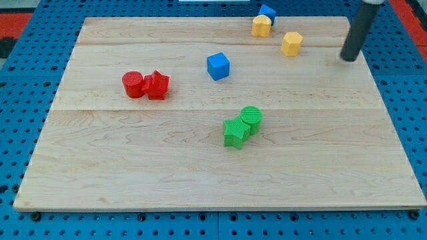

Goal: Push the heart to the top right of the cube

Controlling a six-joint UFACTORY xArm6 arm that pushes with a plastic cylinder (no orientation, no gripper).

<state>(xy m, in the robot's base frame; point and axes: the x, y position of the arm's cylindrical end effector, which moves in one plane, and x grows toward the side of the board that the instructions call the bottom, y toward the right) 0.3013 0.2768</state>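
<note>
Currently the yellow heart (261,25) is sitting toward the view's top right of the blue cube (218,66), touching a second blue block (269,12). Another yellow block (291,43) is lying farther right of the cube. My tip (348,59), a plain rod end, is standing well right of the cube on the wooden surface (133,167), touching no block.

On the board (100,173), the blue cube (218,66) sits mid-top. To the view's left, the red cylinder (133,85) touches the red star (157,85). Below, the green star (235,132) touches the green cylinder (251,119). At top right, a blue block (267,12) sits behind what is perhaps the yellow heart (261,26). The yellow block (291,43) lies between it and my tip (348,59).
</note>
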